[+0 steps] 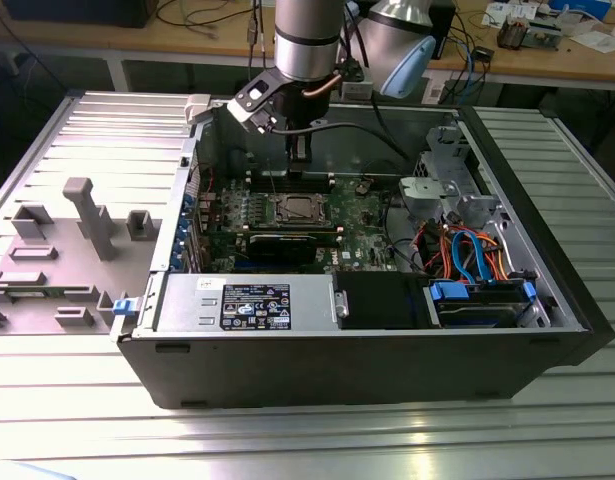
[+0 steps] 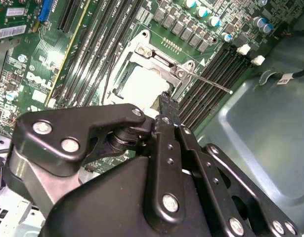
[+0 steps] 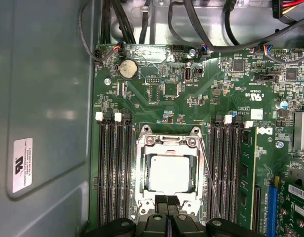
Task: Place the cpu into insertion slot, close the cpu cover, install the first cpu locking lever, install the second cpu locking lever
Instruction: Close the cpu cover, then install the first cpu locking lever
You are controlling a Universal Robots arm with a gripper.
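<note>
Black two-finger gripper (image 3: 166,200): fingers pressed together, nothing between them. Tips above one edge of the thin silver square-frame cpu cover (image 3: 170,142); no contact. Dull silver-grey square cpu (image 3: 170,173) lies in the silver-rimmed insertion slot (image 3: 138,197), toward the exterior view's left, far side. Thin wire lever (image 3: 209,182) angles over black memory slots (image 3: 226,168).

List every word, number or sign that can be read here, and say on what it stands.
White logo on the green circuit board: "DELL".
Black label on the power supply: print too small to read.
White sticker on the case wall: too small to read.
Other white markings on the green circuit board: too small to read.
</note>
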